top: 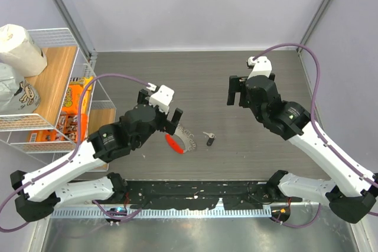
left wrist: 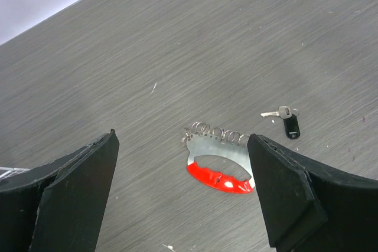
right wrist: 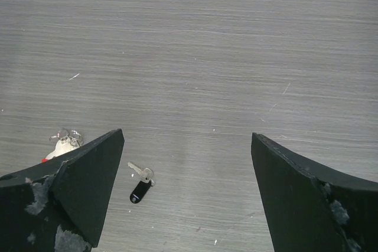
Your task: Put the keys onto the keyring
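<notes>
Keys [top: 209,140] are lying flat on the table [top: 201,81], near its middle, held by neither arm. They are resting just to the right of the keyring [left wrist: 218,163], close to it but not touching. Their silver blade is pointing back toward the ring and their black fob is pointing toward the robot, so only the blade is running roughly across the table.

The left gripper [left wrist: 182,140] is hanging with its fingers spread wide and nothing between them. In the left wrist view it is framing the keyring, whose red strip is curving toward the robot and whose coils are on the far side. The keys are showing just beyond the tip of its right-hand finger.

The right gripper [right wrist: 186,137] is likewise gaping and carrying nothing. It is standing farther up the table, and in its own wrist view the keys are sitting low and left of centre, beside its left-hand finger.

Judgement: the left arm is the nearer to both items (the ring especially). The right arm is needing a reach toward the robot and leftward to take the keys.
</notes>
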